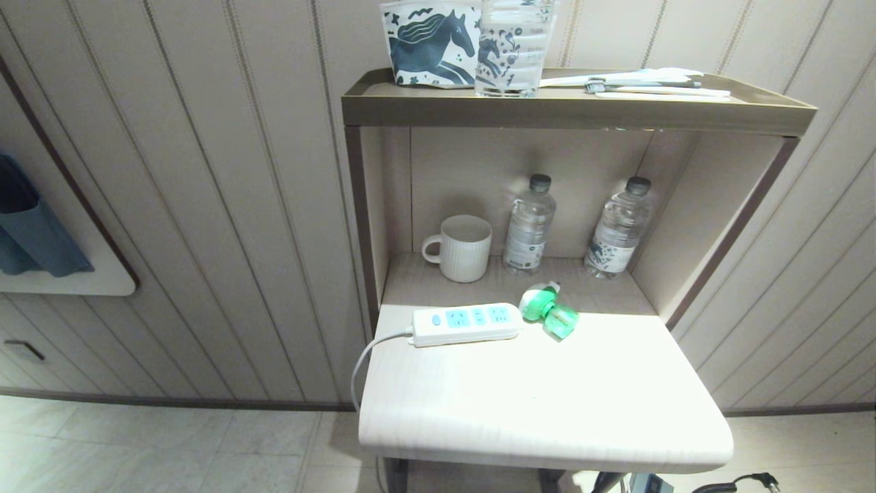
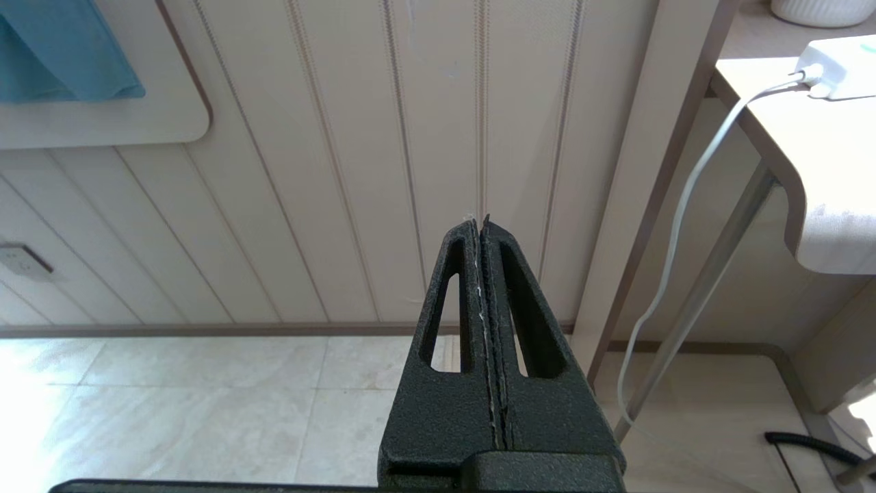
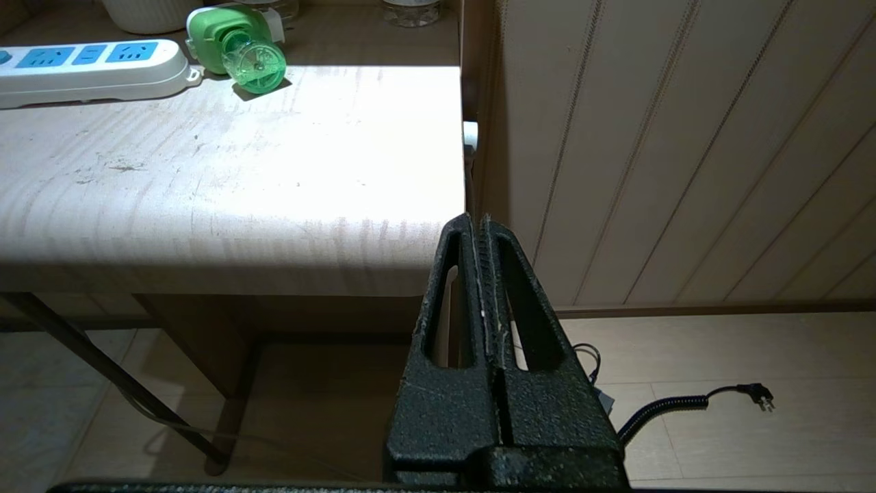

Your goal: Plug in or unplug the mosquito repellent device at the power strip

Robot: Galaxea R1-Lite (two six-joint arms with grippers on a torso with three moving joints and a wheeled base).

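Head view: mosquito repellent device lies tipped on the tabletop, unplugged, touching the power strip end; likely awaiting plug-in.
Left wrist: left gripper fingers pressed together, empty, low beside the tabletop, strip well off.
Right wrist: right gripper fingers closed, empty, below the edge; device far ahead.

Black slotted, tapered fingers
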